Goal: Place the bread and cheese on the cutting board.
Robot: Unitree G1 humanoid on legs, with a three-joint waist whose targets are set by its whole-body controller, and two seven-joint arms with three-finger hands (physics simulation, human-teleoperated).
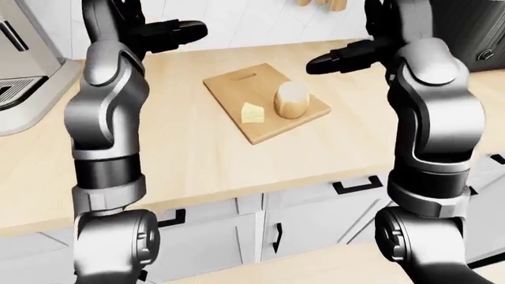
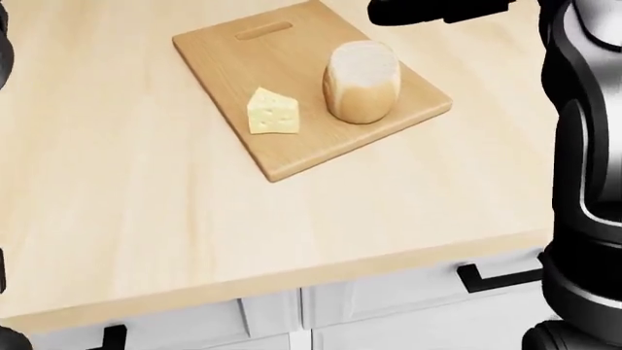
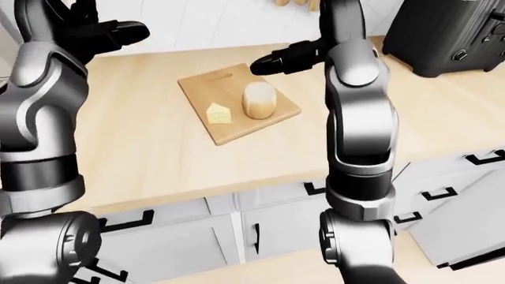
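Since the counter (image 2: pixel 146 219) fills most of the head view, it is taken first; on it lies the board (image 2: pixel 224 55), and on the board the bread (image 2: pixel 362 80) is stood on end with the cheese (image 2: pixel 271 111) just beside it to the view's left, the two apart; both are seen well inside the board's edges, so the task is judged done. The left hand (image 1: pixel 170 31) and the right hand (image 1: pixel 335 59) are held raised and clear of the board, fingers spread and nothing gripped. A risk is judged from the right hand, which is held nearest the bread: were it swung low, the loaf could be toppled or the board shoved. In the head view the left hand is not shown; in the eye views both are seen, with a coffee machine (image 1: pixel 19 65) and a toaster (image 3: pixel 442 35).
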